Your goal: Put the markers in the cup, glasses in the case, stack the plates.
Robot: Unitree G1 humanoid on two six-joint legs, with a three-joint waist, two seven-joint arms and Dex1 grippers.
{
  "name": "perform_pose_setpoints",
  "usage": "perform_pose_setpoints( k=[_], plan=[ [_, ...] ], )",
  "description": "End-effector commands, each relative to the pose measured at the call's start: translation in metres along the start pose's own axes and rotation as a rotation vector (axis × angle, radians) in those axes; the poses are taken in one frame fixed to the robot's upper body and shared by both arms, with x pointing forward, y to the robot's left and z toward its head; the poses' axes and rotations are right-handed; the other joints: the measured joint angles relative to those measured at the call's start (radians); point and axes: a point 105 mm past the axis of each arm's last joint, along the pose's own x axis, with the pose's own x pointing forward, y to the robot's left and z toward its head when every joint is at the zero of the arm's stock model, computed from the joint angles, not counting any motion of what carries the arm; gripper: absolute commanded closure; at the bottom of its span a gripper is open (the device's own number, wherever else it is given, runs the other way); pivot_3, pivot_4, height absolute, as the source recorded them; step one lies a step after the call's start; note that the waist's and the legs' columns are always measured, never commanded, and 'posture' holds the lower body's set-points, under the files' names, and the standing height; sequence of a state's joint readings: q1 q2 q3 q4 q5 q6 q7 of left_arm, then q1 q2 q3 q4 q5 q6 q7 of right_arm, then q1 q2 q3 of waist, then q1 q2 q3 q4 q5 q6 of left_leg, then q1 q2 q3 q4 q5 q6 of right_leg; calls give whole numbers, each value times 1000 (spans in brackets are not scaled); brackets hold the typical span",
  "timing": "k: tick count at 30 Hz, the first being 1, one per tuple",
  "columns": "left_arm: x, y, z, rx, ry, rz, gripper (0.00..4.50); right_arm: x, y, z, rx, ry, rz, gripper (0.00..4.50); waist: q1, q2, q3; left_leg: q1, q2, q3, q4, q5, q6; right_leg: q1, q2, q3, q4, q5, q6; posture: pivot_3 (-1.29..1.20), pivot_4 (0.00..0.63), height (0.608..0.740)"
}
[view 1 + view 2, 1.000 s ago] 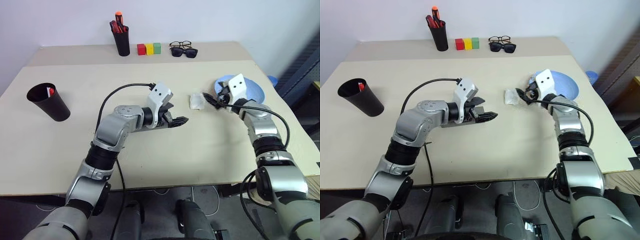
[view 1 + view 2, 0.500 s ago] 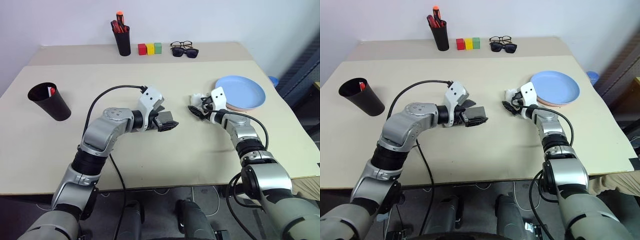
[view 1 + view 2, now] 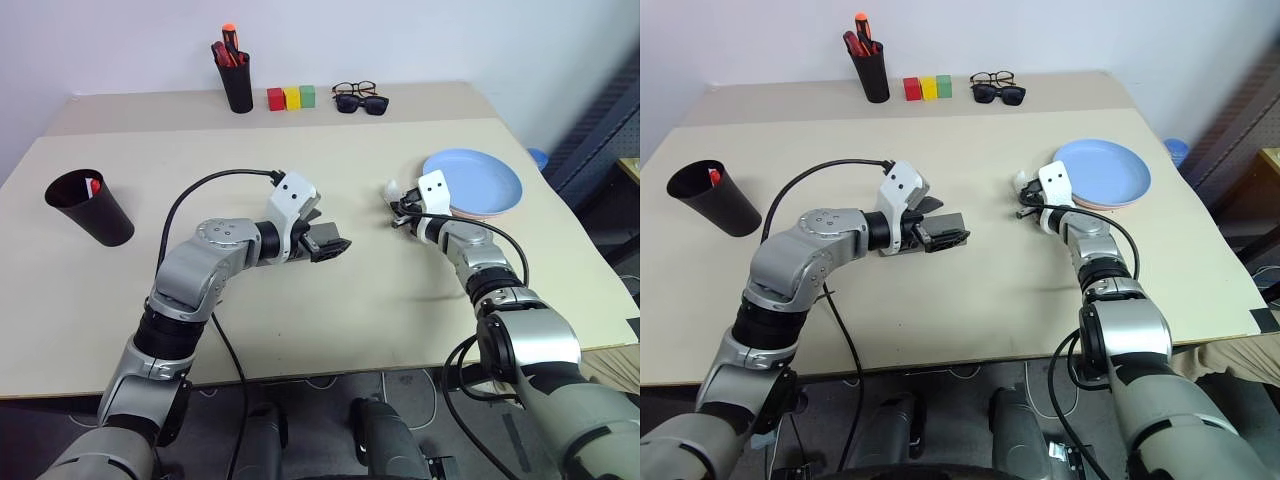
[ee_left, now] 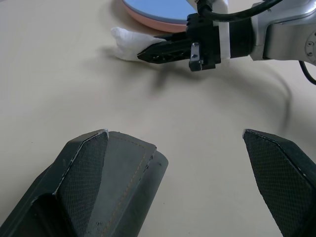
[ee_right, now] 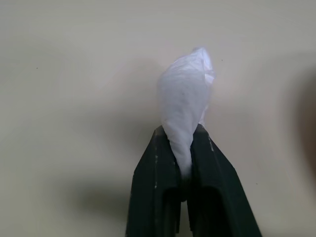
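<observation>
My right gripper (image 5: 182,163) is shut on a white crumpled wad (image 5: 185,94) lying on the table just left of the plates. The light blue plate (image 3: 478,180) sits on the salmon pink one (image 3: 468,213). My left gripper (image 4: 175,136) hovers mid-table, its jaws wide apart. A dark grey flat piece with a stitched seam, apparently the case (image 4: 131,182), lies on the table below, clear of both fingers. The black cup (image 3: 90,210) stands at the far left with a red-tipped marker (image 3: 94,186) in it. The glasses are at the table's back edge.
Along the table's back edge stand a black pen holder (image 3: 237,80) with red and orange pens, three coloured blocks (image 3: 291,97), and black sunglasses with a dark-framed pair (image 3: 360,98). The table's right edge lies just beyond the plates.
My right gripper came down off the plates to the white wad and shut on it. My left gripper drew back slightly to the left, jaws still wide.
</observation>
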State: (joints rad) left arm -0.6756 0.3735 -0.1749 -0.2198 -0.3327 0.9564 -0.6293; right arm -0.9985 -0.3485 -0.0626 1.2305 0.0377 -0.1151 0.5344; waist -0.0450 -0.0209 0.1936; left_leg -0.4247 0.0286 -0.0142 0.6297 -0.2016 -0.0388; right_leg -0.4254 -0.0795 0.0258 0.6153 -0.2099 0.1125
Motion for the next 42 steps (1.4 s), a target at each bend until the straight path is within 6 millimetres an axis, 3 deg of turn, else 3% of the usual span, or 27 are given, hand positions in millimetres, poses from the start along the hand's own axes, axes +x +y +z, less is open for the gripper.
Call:
perform_pose_setpoints(
  k=[1,4,7,11,15,23,26,32,33,40,42],
  plan=[
    [-4,-4,11,18,-48,-2,0,1,-5,33,-39,-120,-23,4414,0,0,0,0,0,0,0,0,0,0,0,0,0,0,0,0,150,740],
    [-3,-7,10,11,-51,-16,0,-2,-9,62,-33,-240,-16,4414,0,0,0,0,0,0,0,0,0,0,0,0,0,0,0,0,150,740],
    [-2,-14,12,10,-72,-57,0,-11,-26,89,-59,-327,-71,4414,0,1,0,0,0,0,0,0,0,0,0,0,0,0,0,0,150,740],
    [0,-25,18,24,-122,-121,0,-24,-49,109,-104,-362,-157,4414,3,1,0,0,0,0,0,0,0,0,0,0,0,0,0,0,150,740],
    [8,-28,34,36,-213,-134,0,-40,-83,105,-156,-298,-278,4414,6,1,0,-1,0,0,0,0,0,0,0,0,-1,0,0,0,150,740],
    [15,-22,47,43,-269,-94,0,-48,-98,74,-130,-184,-325,4414,-5,1,1,1,0,0,-1,0,0,0,0,0,0,0,0,0,150,740],
    [15,-20,48,46,-270,-88,0,-49,-99,61,-117,-142,-321,3466,0,1,1,0,0,0,0,0,0,0,0,0,-1,0,0,0,150,740],
    [15,-18,46,43,-271,-83,0,-54,-106,59,-144,-127,-364,372,1,1,1,0,0,0,0,0,0,0,0,0,-1,0,0,0,150,740],
    [15,-18,45,30,-270,-75,0,-55,-108,60,-152,-129,-369,89,1,1,1,0,0,0,0,0,0,0,0,0,-1,0,0,0,150,740],
    [15,-21,34,73,-258,-74,0,-70,-115,58,-193,-144,-328,89,1,1,1,0,0,0,0,0,0,0,0,0,-1,0,0,0,150,740],
    [10,-20,30,100,-273,-66,0,-75,-107,57,-208,-172,-238,89,1,1,1,0,0,0,0,0,0,0,0,0,-1,0,0,0,150,740]
  ],
)
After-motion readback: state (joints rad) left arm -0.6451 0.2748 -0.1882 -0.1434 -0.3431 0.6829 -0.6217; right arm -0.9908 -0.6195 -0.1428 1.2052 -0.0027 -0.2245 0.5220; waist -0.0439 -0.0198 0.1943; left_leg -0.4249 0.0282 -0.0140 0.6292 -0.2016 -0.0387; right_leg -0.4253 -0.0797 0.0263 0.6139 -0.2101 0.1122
